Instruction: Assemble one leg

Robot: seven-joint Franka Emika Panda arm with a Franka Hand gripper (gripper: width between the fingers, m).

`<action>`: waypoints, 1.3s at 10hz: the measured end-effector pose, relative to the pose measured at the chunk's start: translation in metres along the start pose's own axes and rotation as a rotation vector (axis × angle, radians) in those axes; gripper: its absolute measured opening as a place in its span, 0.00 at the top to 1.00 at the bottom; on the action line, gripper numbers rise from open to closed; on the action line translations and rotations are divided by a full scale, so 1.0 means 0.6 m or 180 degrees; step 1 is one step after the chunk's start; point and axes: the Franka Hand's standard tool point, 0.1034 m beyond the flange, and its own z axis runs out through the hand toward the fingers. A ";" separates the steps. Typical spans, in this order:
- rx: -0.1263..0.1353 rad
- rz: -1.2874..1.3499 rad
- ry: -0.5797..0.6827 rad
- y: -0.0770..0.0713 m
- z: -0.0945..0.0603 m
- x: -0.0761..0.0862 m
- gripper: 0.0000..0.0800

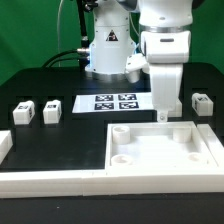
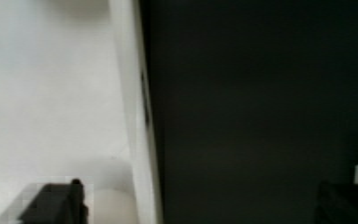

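Four small white legs with black-and-white tags lie on the dark table: two at the exterior view's left (image 1: 22, 113) (image 1: 52, 112), one at its right (image 1: 200, 103) and one mostly hidden behind the gripper. My gripper (image 1: 163, 113) points straight down over the far edge of the large white panel (image 1: 160, 152), which has round corner sockets. In the wrist view the gripper (image 2: 208, 205) is open and empty. One dark finger (image 2: 51, 205) is over the white panel (image 2: 51, 100), the other over the dark table. A leg shows at the lower right of the wrist view.
The marker board (image 1: 113, 101) lies behind the panel, near the robot base (image 1: 108, 50). A raised white L-shaped rail (image 1: 50, 182) runs along the front and right of the exterior view, with one end at the left (image 1: 4, 145).
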 end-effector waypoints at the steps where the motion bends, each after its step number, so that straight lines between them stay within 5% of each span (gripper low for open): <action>1: 0.0002 0.0094 -0.0008 -0.005 -0.001 -0.012 0.19; 7: 0.0066 0.2128 0.0026 -0.008 0.001 -0.009 0.19; 11: 0.0158 0.4208 0.0043 -0.048 0.003 0.032 0.19; 13: 0.0180 0.4298 0.0018 -0.070 0.010 0.055 0.19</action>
